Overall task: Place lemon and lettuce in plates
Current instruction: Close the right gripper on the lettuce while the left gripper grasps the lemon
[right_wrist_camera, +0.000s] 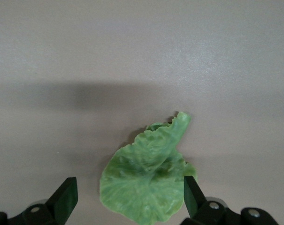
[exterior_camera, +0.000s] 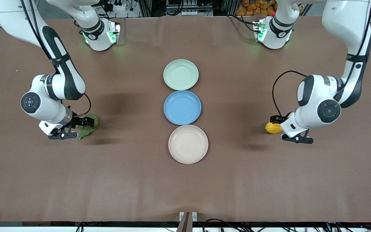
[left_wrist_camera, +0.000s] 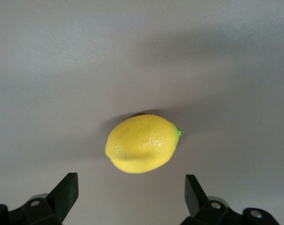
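The lemon (exterior_camera: 272, 128) lies on the brown table toward the left arm's end. My left gripper (exterior_camera: 284, 129) is well above the table near it, open and empty. In the left wrist view the lemon (left_wrist_camera: 142, 143) sits just ahead of the gripper (left_wrist_camera: 131, 193), not between the jaws. The lettuce (exterior_camera: 88, 126) lies toward the right arm's end. My right gripper (exterior_camera: 77, 128) is open over it. In the right wrist view the leaf (right_wrist_camera: 146, 180) reaches in between the open gripper (right_wrist_camera: 128, 197), partly hidden by one finger (right_wrist_camera: 191, 194). The mint green plate (exterior_camera: 181, 74) and the beige plate (exterior_camera: 188, 144) are empty.
A blue plate (exterior_camera: 182, 107) lies between the mint and beige plates in a row down the table's middle. The arms' bases (exterior_camera: 100, 33) stand along the table's edge farthest from the front camera.
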Controlling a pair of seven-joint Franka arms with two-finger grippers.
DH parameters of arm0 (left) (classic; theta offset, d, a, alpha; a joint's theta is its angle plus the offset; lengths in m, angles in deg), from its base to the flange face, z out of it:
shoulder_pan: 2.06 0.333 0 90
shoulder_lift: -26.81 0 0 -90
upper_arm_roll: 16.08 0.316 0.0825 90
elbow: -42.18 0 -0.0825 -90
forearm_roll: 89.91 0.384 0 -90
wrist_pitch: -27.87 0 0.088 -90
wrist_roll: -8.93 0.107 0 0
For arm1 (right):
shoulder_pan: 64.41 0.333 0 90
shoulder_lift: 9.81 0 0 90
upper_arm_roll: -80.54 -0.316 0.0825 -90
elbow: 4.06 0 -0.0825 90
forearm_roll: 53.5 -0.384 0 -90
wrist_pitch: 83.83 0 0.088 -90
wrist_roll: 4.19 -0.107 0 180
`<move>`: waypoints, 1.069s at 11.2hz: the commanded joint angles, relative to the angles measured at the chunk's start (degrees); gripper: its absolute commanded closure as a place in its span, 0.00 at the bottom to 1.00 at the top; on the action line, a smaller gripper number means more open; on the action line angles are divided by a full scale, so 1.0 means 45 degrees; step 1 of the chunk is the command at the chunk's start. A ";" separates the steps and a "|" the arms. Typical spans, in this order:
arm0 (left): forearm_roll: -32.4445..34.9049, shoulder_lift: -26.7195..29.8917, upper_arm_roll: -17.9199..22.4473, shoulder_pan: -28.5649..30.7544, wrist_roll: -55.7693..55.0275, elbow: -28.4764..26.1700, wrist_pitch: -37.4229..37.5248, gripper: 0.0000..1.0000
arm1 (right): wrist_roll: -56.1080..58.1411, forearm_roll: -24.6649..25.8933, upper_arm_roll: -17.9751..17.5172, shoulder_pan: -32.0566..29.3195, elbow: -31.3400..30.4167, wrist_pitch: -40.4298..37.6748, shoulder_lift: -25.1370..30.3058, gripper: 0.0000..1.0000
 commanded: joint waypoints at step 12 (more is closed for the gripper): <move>-0.0067 -0.1643 0.0025 -0.0151 -0.0378 0.0194 -0.1040 0.00 | -0.0163 0.0416 0.0110 -0.0276 -0.0861 0.2400 -0.1379 0.64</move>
